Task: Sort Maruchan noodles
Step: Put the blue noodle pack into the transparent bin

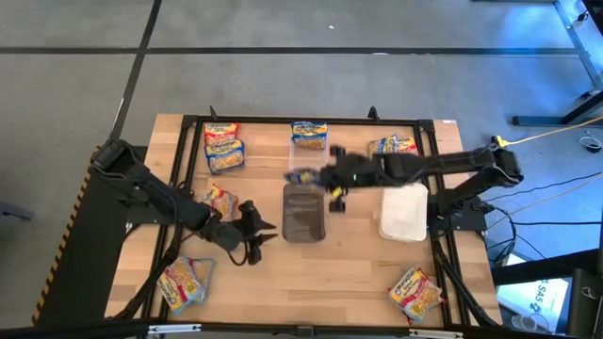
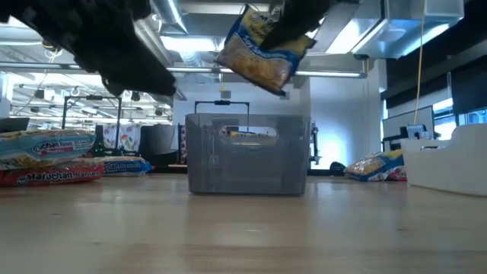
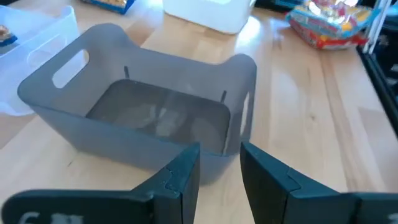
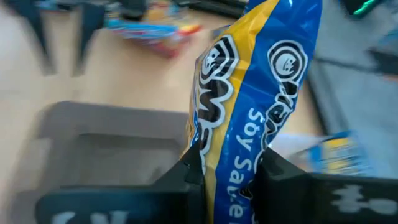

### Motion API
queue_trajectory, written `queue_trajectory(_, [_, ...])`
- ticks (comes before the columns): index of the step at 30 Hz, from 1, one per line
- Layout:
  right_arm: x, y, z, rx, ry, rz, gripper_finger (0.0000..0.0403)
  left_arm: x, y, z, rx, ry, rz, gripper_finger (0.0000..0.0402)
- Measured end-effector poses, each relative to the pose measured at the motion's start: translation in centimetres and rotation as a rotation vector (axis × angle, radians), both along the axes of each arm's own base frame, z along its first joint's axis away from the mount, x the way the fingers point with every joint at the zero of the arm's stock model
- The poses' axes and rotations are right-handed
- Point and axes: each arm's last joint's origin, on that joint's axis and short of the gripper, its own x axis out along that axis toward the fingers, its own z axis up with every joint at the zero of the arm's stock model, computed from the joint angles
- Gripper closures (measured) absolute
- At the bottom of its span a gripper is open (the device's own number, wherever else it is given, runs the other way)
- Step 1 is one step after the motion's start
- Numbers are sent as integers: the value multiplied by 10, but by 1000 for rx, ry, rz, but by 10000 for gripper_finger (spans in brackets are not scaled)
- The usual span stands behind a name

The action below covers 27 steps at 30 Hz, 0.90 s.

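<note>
My right gripper (image 1: 334,191) is shut on a blue-and-yellow noodle packet (image 2: 262,49), held in the air above the grey bin (image 1: 303,212). My left gripper (image 1: 251,235) is open and empty, above the table just left of the grey bin, pointing at its wall (image 3: 143,149). Other yellow packets lie flat on the table: two at the far left (image 1: 223,146), two at the far right (image 1: 394,146), one by the left arm (image 1: 219,200), two near left (image 1: 186,282) and one near right (image 1: 415,292). My right gripper pinches the blue-and-yellow packet between its two fingers (image 4: 186,177) at one end (image 4: 227,158), with the packet's flat faces against the fingers. The packet is lifted clear and hangs tilted (image 2: 259,61) over the grey bin.
A clear tub (image 1: 309,155) with a packet (image 1: 309,134) in it stands just beyond the grey bin. A white bin (image 1: 405,212) stands to the grey bin's right. Bare wood lies along the table's near middle (image 1: 311,282).
</note>
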Motion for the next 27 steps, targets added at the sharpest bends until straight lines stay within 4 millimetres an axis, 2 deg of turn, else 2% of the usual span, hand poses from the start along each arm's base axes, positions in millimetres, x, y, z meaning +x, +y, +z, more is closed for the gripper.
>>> queue_trajectory(7, [1,-63,34,-108,-60,-110,357,3,15,-7,-20,2,-1,294])
queue_trajectory(13, [10,-114,49,-130,50,-141,357,6,24,-8,1,12,6,294])
queue_trajectory(16, [15,-139,44,-92,118,-144,356,8,28,-8,0,15,11,294])
queue_trajectory(20, [19,-165,25,-16,186,-132,356,10,32,-8,-21,25,-10,294])
queue_trajectory(24, [26,-179,3,66,211,-91,356,11,34,-8,-26,25,-9,294])
queue_trajectory(27, [33,-182,-11,86,237,-57,356,11,34,-8,-27,25,-11,294])
